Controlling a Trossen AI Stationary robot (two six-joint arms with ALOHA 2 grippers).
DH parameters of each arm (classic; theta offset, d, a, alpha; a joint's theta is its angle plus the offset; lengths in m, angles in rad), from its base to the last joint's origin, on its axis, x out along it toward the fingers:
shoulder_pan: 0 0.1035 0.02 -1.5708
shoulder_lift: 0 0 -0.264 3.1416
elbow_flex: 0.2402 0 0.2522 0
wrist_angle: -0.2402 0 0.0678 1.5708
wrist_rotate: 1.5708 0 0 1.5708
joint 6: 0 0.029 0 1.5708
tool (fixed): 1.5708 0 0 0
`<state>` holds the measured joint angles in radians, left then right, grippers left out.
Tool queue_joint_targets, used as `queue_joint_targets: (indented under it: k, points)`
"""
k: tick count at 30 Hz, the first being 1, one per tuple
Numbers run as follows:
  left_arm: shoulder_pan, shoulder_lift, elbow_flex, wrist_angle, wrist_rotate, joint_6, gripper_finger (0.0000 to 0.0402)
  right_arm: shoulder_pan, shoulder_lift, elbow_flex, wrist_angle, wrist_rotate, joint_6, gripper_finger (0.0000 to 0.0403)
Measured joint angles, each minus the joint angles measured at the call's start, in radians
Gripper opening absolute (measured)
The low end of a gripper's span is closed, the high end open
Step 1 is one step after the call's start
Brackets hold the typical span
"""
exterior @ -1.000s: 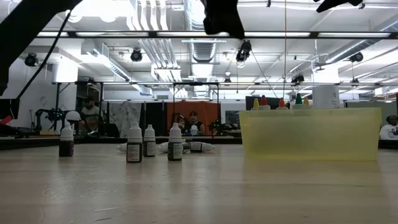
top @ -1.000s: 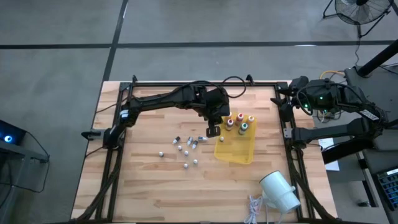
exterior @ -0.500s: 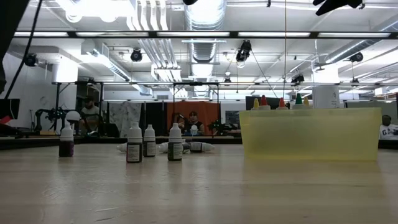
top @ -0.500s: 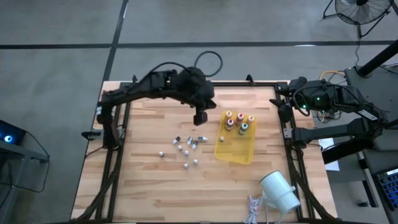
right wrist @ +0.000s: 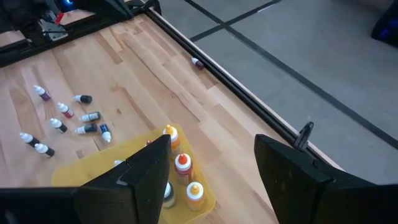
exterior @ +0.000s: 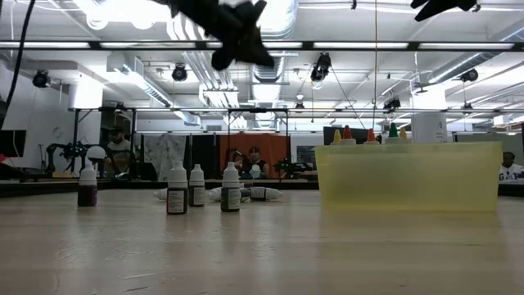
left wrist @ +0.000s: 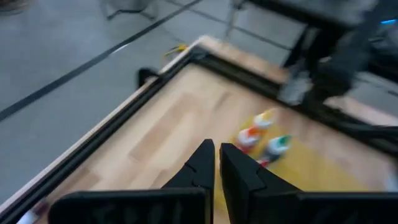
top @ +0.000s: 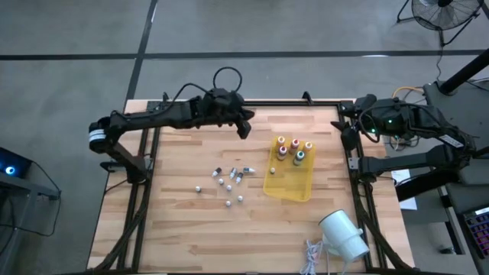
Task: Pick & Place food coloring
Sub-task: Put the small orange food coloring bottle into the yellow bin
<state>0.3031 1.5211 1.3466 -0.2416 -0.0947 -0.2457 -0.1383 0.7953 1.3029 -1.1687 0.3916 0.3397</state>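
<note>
Several food coloring bottles with orange, red and green tops (top: 294, 151) stand at the far end of a yellow tray (top: 290, 185); their tops show above the tray wall (exterior: 368, 135). Several tiny vials (top: 229, 179) stand or lie on the wood left of the tray, also seen as vials (exterior: 196, 187). My left gripper (top: 244, 130) hangs shut and empty above the table's far middle, slanting toward the tray (left wrist: 214, 149). My right gripper (right wrist: 211, 162) waits open at the table's right edge, high up.
A big white cylinder (top: 344, 233) lies near the table's front right corner, with a coiled white cable (top: 313, 256) beside it. Black frame rails (top: 145, 176) run along the table's left, far and right edges. Bare wood lies in front of the vials.
My left gripper has drawn away from the tray's left side toward the table's far edge and a little left. It has tipped up from pointing down to slanting only slightly downward, staying shut and empty. The bottles and vials have not moved.
</note>
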Motion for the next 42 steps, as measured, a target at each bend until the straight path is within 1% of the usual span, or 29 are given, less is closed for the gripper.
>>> queue_joint_targets:
  k: [2, 5, 9, 11, 14, 16, 18, 20, 22, 30, 34, 37, 42]
  points:
    - [0.025, 0.0, -0.057, 0.045, -0.019, -0.01, 0.0, 0.0, 0.007, 0.0, 0.0, 0.001, 0.0, 0.0221]
    - [0.067, 0.0, -0.112, 0.085, -0.031, -0.017, 0.0, 0.0, 0.01, 0.0, 0.0, 0.001, 0.0, 0.0221]
    - [0.13, 0.002, -0.151, 0.075, -0.022, -0.011, 0.0, 0.0, 0.018, 0.0, 0.0, 0.002, 0.0, 0.0221]
    - [0.167, 0.002, -0.16, 0.077, 0.017, 0.012, 0.0, 0.0, 0.02, 0.0, 0.0, 0.002, 0.0, 0.0221]
    - [0.238, 0.004, -0.174, 0.078, 0.141, 0.046, 0.0, 0.0, 0.026, 0.0, 0.004, 0.004, 0.0, 0.0221]
    - [0.282, 0.019, -0.175, 0.075, 0.205, 0.079, 0.0, 0.0, 0.027, 0.0, 0.004, 0.004, 0.0, 0.0221]
    - [0.324, 0.029, -0.176, 0.056, 0.241, 0.109, 0.0, 0.0, 0.033, 0.0, 0.005, 0.004, 0.0, 0.0221]
    - [0.354, 0.043, -0.173, 0.064, 0.248, 0.14, 0.0, 0.0, 0.033, 0.0, 0.005, 0.004, 0.001, 0.0221]
    - [0.381, 0.055, -0.171, 0.034, 0.261, 0.172, 0.0, 0.0, 0.038, 0.0, 0.005, 0.004, 0.001, 0.0221]
    - [0.406, 0.118, -0.167, -0.024, 0.296, 0.345, 0.0, 0.0, 0.047, 0.0, 0.005, 0.004, 0.001, 0.0221]
    - [0.407, 0.162, -0.151, -0.033, 0.361, 0.405, 0.0, 0.0, 0.054, 0.0, 0.006, 0.004, 0.001, 0.0221]
    - [0.407, 0.201, -0.126, -0.051, 0.404, 0.432, 0.0, 0.001, 0.06, 0.0, 0.007, 0.004, 0.001, 0.0221]
    - [0.407, 0.249, -0.065, -0.074, 0.408, 0.431, 0.0007, 0.001, 0.07, 0.0, 0.017, 0.004, 0.004, 0.0221]
